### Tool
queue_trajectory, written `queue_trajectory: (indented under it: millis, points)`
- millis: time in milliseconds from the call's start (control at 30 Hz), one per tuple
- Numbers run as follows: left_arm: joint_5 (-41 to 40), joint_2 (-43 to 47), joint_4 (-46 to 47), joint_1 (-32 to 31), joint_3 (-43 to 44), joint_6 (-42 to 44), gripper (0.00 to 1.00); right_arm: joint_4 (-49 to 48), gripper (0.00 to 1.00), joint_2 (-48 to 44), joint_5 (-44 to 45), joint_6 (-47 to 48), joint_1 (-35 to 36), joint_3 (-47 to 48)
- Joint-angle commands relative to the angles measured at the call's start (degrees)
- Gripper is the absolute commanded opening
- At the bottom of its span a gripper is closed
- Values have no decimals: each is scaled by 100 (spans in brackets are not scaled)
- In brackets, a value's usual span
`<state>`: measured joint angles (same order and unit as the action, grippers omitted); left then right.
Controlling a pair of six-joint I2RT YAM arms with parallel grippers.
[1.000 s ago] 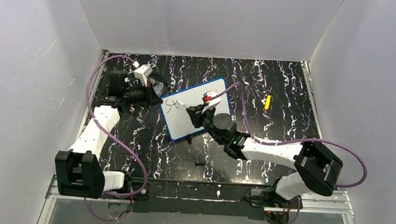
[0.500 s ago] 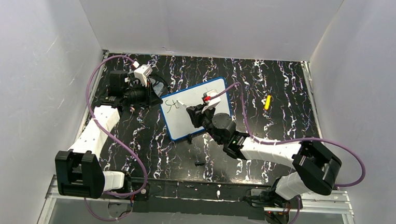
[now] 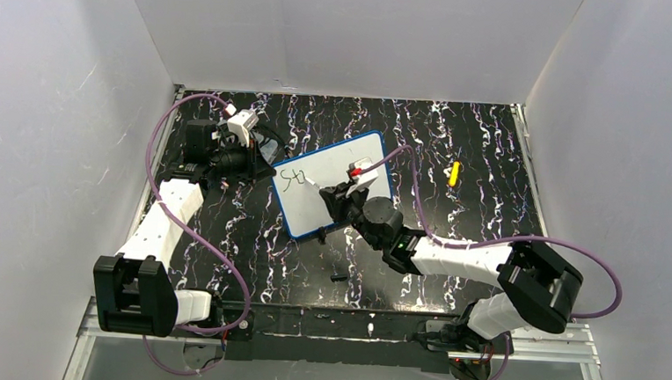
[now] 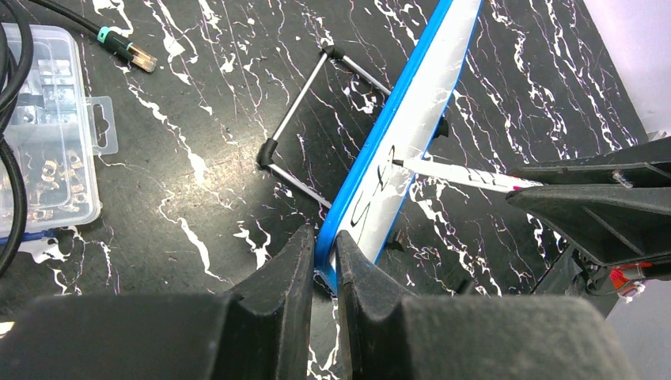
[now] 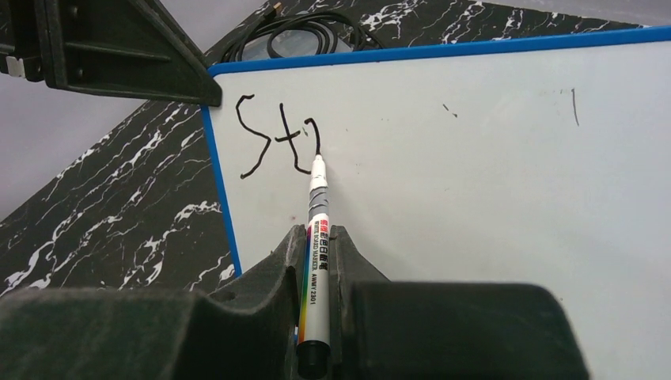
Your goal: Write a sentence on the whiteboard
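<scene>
The left gripper's fingers (image 4: 289,265) stand narrow, pinching the thin blue rim of the whiteboard (image 4: 427,103) at its upper left corner. The right gripper's fingers (image 5: 277,269) are closed tight on a white marker (image 5: 319,198), which sticks out forward between them.

From above, the whiteboard (image 3: 314,208) sits left of the middle of a black, white-veined desk (image 3: 459,136), nearer the far edge than the near one. It is turned at an angle, so its right end lies farther back than its left. The left wrist view shows it almost edge-on, propped at a slant with a thin wire stand (image 4: 316,119) behind it.

The left gripper (image 3: 259,163) reaches in from the desk's left edge to the board's corner. The right gripper (image 3: 337,193) comes from the near right and hovers over the board's face. The marker's dark tip touches the white surface.

Of the sentence (image 5: 277,142), only a start is on the board. A large "S", a crossed "t" and a short hooked stroke, where the tip rests, stand near the board's upper left corner. A small stray dark mark (image 5: 574,107) sits near the upper right of the board.

A clear plastic box (image 4: 43,134) of small parts lies near the desk's far left corner, with a cable plug (image 4: 126,49) just beside it. A small yellow object (image 3: 454,172) lies right of the board, well apart from it. A tiny dark object (image 3: 338,277) lies near the desk's near edge.
</scene>
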<state>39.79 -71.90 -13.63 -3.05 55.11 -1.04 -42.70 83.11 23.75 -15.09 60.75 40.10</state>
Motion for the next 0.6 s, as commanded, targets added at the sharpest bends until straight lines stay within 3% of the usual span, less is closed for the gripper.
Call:
queue_trajectory:
  millis: [0,567]
  points:
    - [112,192,-123,3,-29,60,0,-57,1,-126,-8,-95,-46,-152]
    - [112,200,-125,2,-36,69,0,-555,1,-41,99,-70,-46,-116]
